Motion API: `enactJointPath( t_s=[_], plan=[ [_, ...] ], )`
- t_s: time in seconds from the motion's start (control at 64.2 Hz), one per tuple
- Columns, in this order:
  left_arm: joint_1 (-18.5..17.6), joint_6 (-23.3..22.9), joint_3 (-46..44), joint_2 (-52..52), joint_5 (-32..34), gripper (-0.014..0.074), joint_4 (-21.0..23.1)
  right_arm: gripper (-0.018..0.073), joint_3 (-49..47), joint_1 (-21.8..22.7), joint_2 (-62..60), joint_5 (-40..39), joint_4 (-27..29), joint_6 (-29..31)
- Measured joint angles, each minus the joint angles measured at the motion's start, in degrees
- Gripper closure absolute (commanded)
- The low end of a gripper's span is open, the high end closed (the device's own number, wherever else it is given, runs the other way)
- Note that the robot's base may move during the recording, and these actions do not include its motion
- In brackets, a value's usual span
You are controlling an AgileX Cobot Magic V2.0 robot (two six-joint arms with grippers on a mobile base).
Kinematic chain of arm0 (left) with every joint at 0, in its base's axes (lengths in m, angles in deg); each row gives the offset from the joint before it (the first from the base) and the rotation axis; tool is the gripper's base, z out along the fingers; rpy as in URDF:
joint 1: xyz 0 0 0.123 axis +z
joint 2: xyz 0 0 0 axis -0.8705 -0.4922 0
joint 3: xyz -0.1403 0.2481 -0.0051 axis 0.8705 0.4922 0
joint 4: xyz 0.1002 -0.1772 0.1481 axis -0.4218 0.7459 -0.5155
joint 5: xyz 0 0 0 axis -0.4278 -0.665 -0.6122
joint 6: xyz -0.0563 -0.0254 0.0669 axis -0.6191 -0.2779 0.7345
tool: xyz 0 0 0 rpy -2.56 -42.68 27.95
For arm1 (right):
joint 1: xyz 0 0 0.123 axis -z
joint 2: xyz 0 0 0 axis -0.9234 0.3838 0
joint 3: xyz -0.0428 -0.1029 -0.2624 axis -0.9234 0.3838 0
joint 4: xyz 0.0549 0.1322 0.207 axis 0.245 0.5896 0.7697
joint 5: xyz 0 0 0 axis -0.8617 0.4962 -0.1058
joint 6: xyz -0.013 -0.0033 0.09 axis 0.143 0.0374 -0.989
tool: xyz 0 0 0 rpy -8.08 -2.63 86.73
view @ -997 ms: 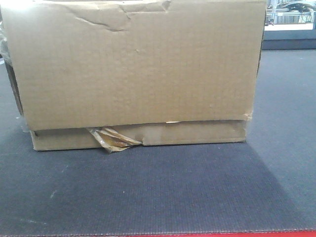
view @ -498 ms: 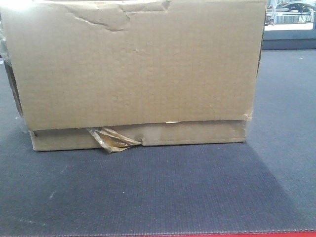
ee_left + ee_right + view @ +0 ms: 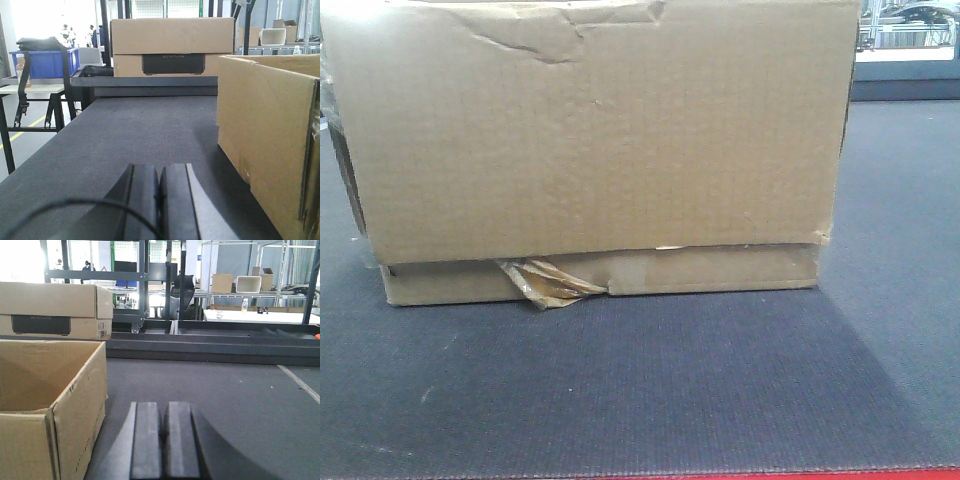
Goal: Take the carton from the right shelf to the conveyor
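Observation:
The carton (image 3: 590, 140), a large brown cardboard box with a dented top edge and a wad of yellowed tape (image 3: 545, 282) at its lower seam, sits on the dark grey conveyor belt (image 3: 640, 390) with its red edge strip (image 3: 770, 474). Its open top shows in the right wrist view (image 3: 50, 390) and its side in the left wrist view (image 3: 265, 135). My left gripper (image 3: 159, 175) is shut and empty to the carton's left, apart from it. My right gripper (image 3: 162, 415) is shut and empty to its right, apart from it. The right shelf is out of view.
A second brown box (image 3: 172, 47) with a black label stands at the belt's far end and also shows in the right wrist view (image 3: 55, 310). A blue bin (image 3: 45, 62) sits on a side table at the left. Tables and racks (image 3: 260, 315) stand beyond the belt.

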Motion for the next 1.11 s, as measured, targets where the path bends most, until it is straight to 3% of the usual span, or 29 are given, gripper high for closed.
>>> enactJointPath(
  t_s=[0.265,0.53,0.857,1.106],
  plan=[
    [0.0,0.1,0.0,0.0,0.0,0.0613,0.0,0.0634,1.3,2.6,0.0,-1.8,1.5,0.0],
    [0.0,0.1,0.0,0.0,0.0,0.0613,0.1,0.0634,13.6,7.9,-1.3,-7.5,4.4,0.0],
    [0.0,0.1,0.0,0.0,0.0,0.0613,0.1,0.0634,26.0,8.0,-9.2,-14.0,4.7,2.0],
    [0.0,0.1,0.0,0.1,0.0,0.0613,0.1,0.0634,26.7,8.0,-9.5,-15.3,4.7,2.3]
  ],
)
